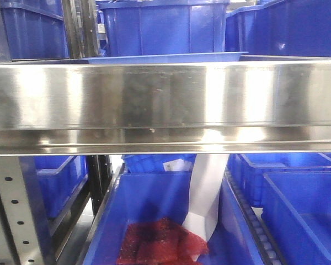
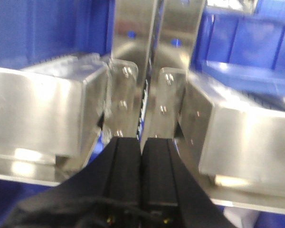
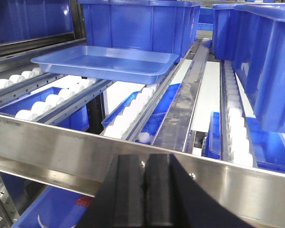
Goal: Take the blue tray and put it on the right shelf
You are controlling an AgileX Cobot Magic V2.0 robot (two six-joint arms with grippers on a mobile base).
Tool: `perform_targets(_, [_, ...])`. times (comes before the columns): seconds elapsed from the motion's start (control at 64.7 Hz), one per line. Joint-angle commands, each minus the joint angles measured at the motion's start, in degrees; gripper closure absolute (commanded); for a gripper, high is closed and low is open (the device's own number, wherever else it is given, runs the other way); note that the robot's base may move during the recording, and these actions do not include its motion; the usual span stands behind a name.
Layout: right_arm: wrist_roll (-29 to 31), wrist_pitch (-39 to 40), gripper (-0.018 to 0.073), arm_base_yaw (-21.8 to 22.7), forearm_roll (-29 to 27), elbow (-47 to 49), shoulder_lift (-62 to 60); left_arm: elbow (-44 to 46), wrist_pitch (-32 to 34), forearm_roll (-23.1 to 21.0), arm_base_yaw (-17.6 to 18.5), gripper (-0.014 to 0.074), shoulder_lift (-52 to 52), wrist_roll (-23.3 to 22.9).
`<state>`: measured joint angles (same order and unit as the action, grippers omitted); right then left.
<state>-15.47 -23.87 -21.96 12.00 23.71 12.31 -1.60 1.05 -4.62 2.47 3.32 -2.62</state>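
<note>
1. The right gripper (image 3: 145,190) sits at 6 o'clock in the right wrist view. Its two black fingers (image 3: 128,190) are pressed together with no gap, and nothing is between them.
2. Just past the fingertips runs the shelf's (image 3: 61,142) shiny steel front rail, crossing the view from 9 o'clock down toward 4 o'clock. Whether the fingers touch the rail cannot be told.
3. The tray (image 3: 104,61) lies on the shelf's white rollers (image 3: 133,111) at about 11 o'clock from the right gripper, well apart from it, flat and empty, with its rolled rim facing the camera.
4. Behind the tray, at 12 o'clock, stands a deep blue bin (image 3: 137,23); another bin (image 3: 270,61) fills the 2 o'clock side.
5. The left gripper (image 2: 141,156) is at 6 o'clock in the left wrist view, its black fingers (image 2: 123,166) likewise closed against each other and holding nothing.
6. Ahead of it, at 12 o'clock, rise two perforated steel uprights (image 2: 133,28), flanked by blurred steel rails at 9 and 3 o'clock.
7. In the front view the rail (image 1: 165,102) spans the middle; only a sliver of the tray (image 1: 165,57) shows above it at 12 o'clock.
8. Below, at 6 o'clock, a bin (image 1: 149,204) holds red mesh (image 1: 160,243) and a white sheet (image 1: 207,199).
</note>
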Motion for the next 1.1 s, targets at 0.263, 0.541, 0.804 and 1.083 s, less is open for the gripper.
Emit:
perform_targets(0.263, [0.6,5.4,0.0505,0.0,1.3,1.6,0.6,-1.7,5.9,-0.7,-0.2,0.0645,0.5,0.2])
perform_targets(0.541, [0.6,5.4,0.0505,0.0,1.3,1.6,0.6,-1.7,5.9,-0.7,1.1,0.0645,0.5,0.2])
perform_targets(0.804, [0.6,5.4,0.0505,0.2,1.3,1.6,0.6,-1.7,5.9,-0.7,1.1,0.0645,0.5,0.2])
perform_targets(1.083, [7.8,5.5,0.0505,7.6,-1.8,1.6,0.3,-1.7,5.9,-0.7,1.1,0.0645,0.5,0.2])
